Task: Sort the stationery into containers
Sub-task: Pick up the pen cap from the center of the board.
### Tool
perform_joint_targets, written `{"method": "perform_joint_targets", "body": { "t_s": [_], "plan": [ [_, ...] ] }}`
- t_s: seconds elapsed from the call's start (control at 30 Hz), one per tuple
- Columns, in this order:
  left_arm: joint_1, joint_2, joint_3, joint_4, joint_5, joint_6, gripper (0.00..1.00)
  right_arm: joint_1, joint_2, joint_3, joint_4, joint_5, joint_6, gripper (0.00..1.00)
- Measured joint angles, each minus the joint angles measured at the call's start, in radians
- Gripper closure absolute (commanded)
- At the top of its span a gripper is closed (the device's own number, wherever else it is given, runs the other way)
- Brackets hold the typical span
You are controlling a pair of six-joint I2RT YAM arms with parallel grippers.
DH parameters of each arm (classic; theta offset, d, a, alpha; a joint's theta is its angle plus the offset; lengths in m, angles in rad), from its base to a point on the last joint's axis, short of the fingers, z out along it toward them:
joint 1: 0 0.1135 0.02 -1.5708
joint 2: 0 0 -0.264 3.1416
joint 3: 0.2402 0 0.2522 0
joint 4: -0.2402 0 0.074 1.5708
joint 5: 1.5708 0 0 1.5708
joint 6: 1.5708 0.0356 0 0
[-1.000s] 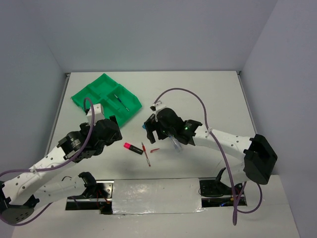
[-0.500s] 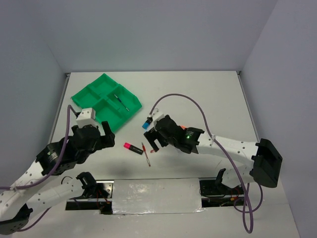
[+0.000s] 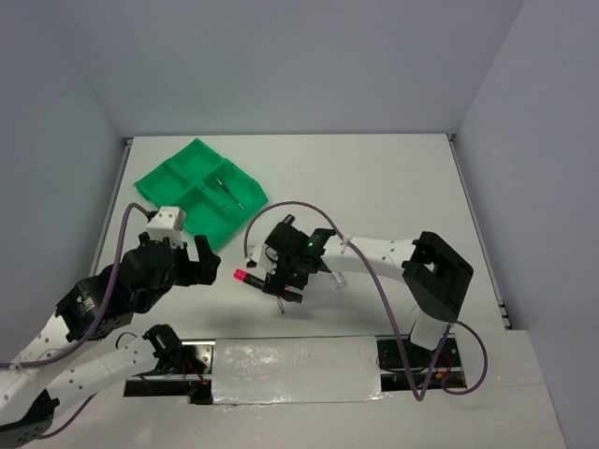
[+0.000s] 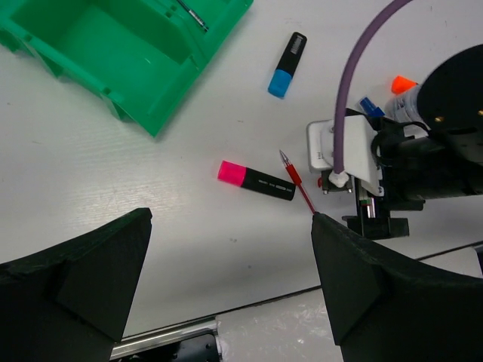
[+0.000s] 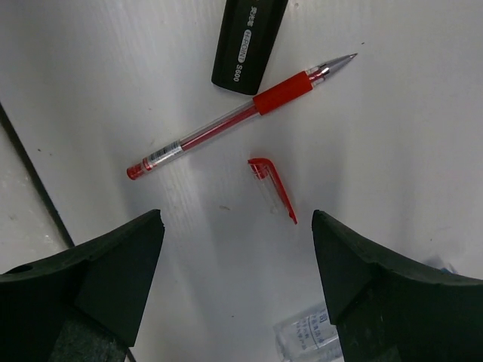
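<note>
The green four-compartment tray (image 3: 187, 182) sits at the far left with a thin blue pen (image 3: 227, 191) in its right compartment; it also shows in the left wrist view (image 4: 113, 60). A pink-ended highlighter (image 3: 246, 277) (image 4: 255, 181) lies beside a red pen (image 5: 230, 119) (image 4: 299, 186) and its loose red cap (image 5: 273, 188). My right gripper (image 3: 282, 286) (image 5: 238, 294) is open and hovers just above the pen and cap. A blue-ended highlighter (image 4: 287, 65), an orange end (image 4: 403, 83) and a clear tube (image 5: 309, 335) lie close by. My left gripper (image 3: 208, 262) (image 4: 230, 302) is open and empty, left of the pink highlighter.
The table's near edge with a metal rail and a foil-covered plate (image 3: 295, 369) runs just below the pens. The right arm's purple cable (image 3: 257, 224) loops over the spot between tray and pens. No tape roll shows.
My right gripper has moved down and towards the near side, from beside the blue highlighter to over the red pen. My left gripper has moved only a little.
</note>
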Motion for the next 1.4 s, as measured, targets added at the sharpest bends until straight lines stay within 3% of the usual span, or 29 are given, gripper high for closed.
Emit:
{"method": "perform_joint_targets", "body": {
  "t_s": [0.27, 0.57, 0.7, 0.9, 0.93, 0.97, 1.0, 1.23, 1.4],
  "plan": [
    [0.0, -0.008, -0.007, 0.014, 0.028, 0.016, 0.01, -0.019, 0.079, 0.069, -0.028, -0.007, -0.093, 0.18],
    [0.0, -0.079, -0.012, 0.032, 0.05, 0.037, 0.01, -0.052, 0.17, 0.077, -0.021, -0.006, -0.12, 0.38],
    [0.0, -0.079, -0.012, 0.039, 0.053, 0.038, 0.01, -0.054, 0.172, 0.074, 0.002, 0.005, -0.116, 0.57],
    [0.0, -0.077, -0.019, 0.049, 0.071, 0.047, 0.01, -0.055, 0.172, 0.064, 0.044, 0.023, -0.099, 0.74],
    [0.0, -0.076, -0.019, 0.051, 0.074, 0.053, 0.01, -0.055, 0.172, 0.063, 0.048, 0.023, -0.097, 0.8],
    [0.0, -0.074, -0.019, 0.051, 0.076, 0.057, 0.01, -0.055, 0.172, 0.063, 0.051, 0.023, -0.095, 0.96],
    [0.0, -0.072, -0.019, 0.051, 0.078, 0.059, 0.01, -0.055, 0.172, 0.063, 0.052, 0.021, -0.098, 1.0],
    [0.0, -0.071, -0.02, 0.051, 0.079, 0.06, 0.01, -0.071, 0.166, 0.055, 0.076, -0.018, -0.027, 1.0],
    [0.0, -0.068, -0.02, 0.051, 0.077, 0.059, 0.01, -0.145, 0.032, -0.106, 0.201, -0.034, 0.113, 1.0]
  ]
}}
